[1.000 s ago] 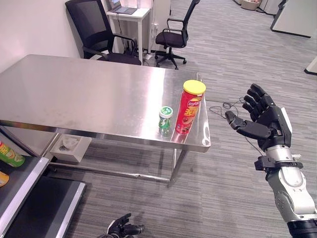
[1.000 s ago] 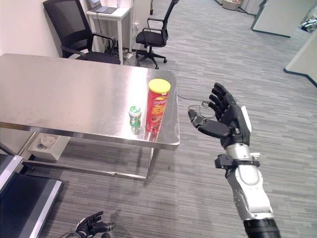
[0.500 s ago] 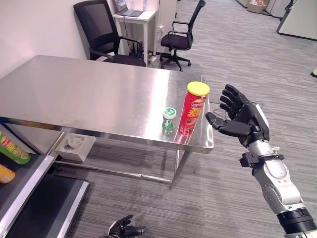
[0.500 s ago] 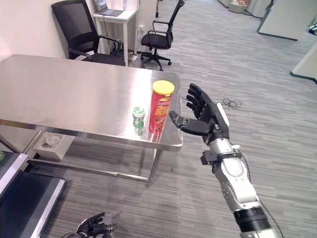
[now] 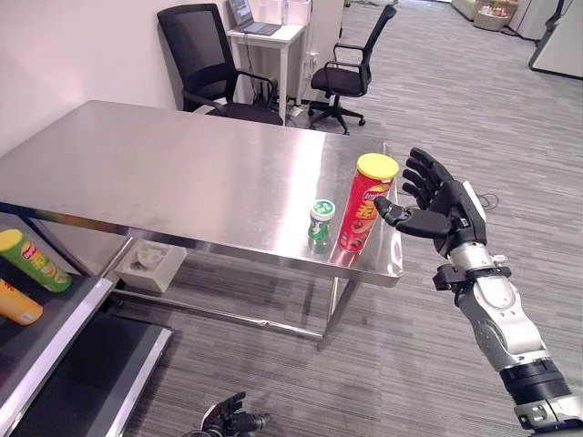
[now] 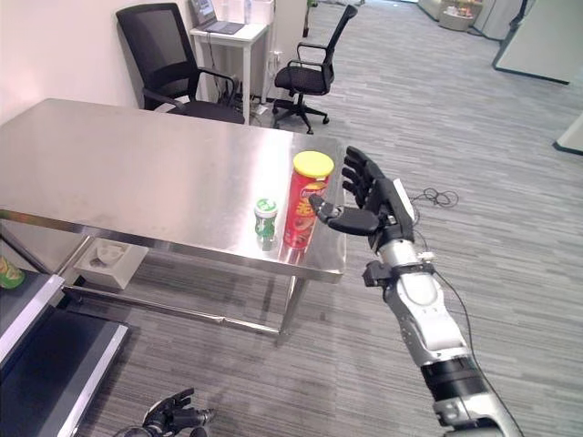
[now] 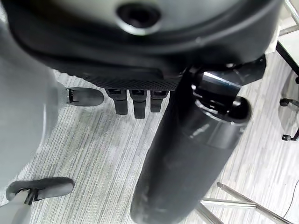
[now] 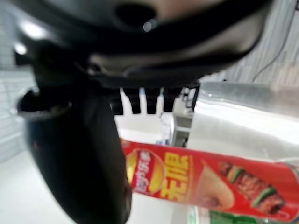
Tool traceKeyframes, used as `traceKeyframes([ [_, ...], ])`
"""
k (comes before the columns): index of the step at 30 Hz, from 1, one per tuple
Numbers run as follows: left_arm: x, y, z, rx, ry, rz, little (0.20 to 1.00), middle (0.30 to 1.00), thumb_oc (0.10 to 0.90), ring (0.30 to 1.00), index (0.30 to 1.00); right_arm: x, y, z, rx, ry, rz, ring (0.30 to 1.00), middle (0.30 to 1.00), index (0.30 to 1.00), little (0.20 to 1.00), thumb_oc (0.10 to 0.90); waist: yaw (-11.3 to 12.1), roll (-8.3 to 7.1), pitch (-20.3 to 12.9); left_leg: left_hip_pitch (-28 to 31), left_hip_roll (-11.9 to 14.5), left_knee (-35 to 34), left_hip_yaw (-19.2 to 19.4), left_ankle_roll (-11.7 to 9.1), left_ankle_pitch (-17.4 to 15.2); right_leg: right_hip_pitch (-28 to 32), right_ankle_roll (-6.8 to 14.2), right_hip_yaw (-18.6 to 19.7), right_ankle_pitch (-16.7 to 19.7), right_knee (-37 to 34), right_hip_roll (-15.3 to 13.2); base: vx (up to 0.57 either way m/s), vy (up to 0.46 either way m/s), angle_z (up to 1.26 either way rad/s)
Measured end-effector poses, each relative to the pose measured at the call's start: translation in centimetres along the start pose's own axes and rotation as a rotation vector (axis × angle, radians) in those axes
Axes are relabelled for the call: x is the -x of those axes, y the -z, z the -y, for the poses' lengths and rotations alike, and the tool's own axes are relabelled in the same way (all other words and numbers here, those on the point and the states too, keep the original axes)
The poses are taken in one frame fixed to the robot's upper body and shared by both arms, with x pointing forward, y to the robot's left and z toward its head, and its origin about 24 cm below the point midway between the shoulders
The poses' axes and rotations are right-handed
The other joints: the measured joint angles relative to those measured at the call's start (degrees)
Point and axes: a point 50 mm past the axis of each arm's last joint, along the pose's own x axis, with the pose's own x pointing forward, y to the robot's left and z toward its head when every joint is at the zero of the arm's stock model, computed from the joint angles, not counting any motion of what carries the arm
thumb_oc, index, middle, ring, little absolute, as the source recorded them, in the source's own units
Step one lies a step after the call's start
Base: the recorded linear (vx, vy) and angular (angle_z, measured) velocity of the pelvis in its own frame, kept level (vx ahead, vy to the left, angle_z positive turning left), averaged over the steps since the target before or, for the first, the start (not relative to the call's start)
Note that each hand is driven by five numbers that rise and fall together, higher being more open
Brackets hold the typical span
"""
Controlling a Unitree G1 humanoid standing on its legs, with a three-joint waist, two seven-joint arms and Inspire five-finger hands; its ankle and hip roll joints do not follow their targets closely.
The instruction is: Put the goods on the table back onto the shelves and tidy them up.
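The right robot hand (image 5: 439, 208), fingers spread apart, hovers just beside the tall red chip tube with yellow lid (image 5: 367, 202) on the steel tabletop (image 5: 164, 182), not touching; a small green can (image 5: 320, 221) stands beside the tube.

The left robot hand (image 5: 228, 421) hangs low above the floor, fingers loosely apart.

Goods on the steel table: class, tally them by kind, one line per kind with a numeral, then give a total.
Tall red chip can with yellow lid: 1
Small green-labelled container with white lid: 1
Total on the table: 2
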Motion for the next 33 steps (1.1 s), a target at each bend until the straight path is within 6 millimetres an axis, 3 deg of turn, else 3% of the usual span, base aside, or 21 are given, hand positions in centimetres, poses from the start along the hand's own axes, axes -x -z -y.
traceKeyframes([
  [12,0.1,0.0,-0.5,0.026,-0.016,0.002,0.9,0.9,0.8,0.9,0.9,-2.1,0.7,-0.4,0.036,-0.011,-0.061,0.9,0.9,0.9,0.9,0.8,1.16,-0.22,0.13,-0.64,-0.13,0.0,-1.23,-0.05,0.25,0.02,-0.07,-1.2,-0.04,0.02,0.04,0.01,0.003,0.05],
  [33,0.1,-0.4,-1.3,0.109,-0.061,0.017,0.9,0.9,0.8,0.9,0.9,-3.1,1.5,-0.5,0.0,0.014,-0.116,0.9,0.9,0.9,0.9,0.8,3.79,-1.45,0.48,-0.81,-0.18,0.01,-1.7,-0.09,0.46,0.11,-0.07,-1.57,-0.03,0.04,0.08,0.0,0.0,0.0],
])
